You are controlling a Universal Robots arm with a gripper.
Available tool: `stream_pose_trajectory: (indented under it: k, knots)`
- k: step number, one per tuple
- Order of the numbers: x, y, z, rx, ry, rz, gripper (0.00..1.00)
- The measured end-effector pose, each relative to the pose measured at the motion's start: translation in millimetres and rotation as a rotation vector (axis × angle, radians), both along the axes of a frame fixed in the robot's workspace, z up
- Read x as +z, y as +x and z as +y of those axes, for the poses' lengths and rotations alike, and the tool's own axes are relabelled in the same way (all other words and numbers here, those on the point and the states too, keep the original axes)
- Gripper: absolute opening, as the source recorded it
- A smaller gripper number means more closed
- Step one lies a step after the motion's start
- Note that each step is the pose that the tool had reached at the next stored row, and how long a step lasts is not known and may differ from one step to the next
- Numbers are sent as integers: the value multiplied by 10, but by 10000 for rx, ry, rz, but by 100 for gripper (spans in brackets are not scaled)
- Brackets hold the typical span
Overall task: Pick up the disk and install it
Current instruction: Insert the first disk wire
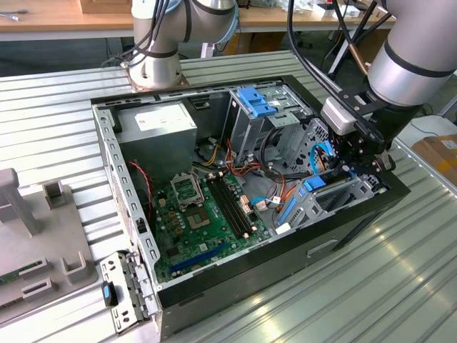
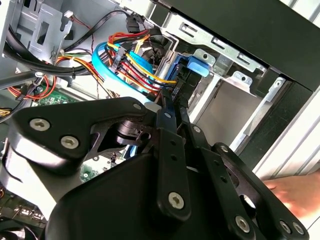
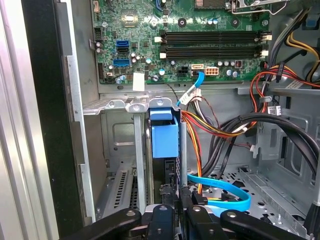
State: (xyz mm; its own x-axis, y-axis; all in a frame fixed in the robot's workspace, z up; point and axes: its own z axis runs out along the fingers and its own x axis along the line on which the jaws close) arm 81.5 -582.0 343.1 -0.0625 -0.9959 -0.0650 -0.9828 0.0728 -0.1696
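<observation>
The disk (image 3: 166, 169) stands on edge in a narrow bay of the drive cage at the front corner of the open computer case (image 1: 107, 153). Its bright blue rail tab (image 3: 164, 134) points toward the motherboard. In the exterior view the disk's blue tabs (image 1: 314, 184) show at the case's right end, just under my gripper (image 1: 348, 168). In both wrist views my gripper (image 3: 177, 202) (image 2: 173, 102) reaches down onto the disk's near edge, its fingers drawn close together on it. The blue tab (image 2: 198, 66) sits just past the fingertips.
Orange, red and light blue cables (image 3: 220, 192) crowd the bay beside the disk. A tall grey cage with a blue top (image 1: 253, 107) and a grey box with a white label (image 1: 158, 127) stand further back. A person's hand (image 2: 296, 196) rests outside the case. Grey fixtures (image 1: 43, 236) sit at the exterior view's left.
</observation>
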Motion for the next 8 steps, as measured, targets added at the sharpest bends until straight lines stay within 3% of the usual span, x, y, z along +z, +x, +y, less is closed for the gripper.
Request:
stream_pose_trajectory:
  k: [8]
  knots:
    - [38, 0, 0, 0, 6, -1, 16]
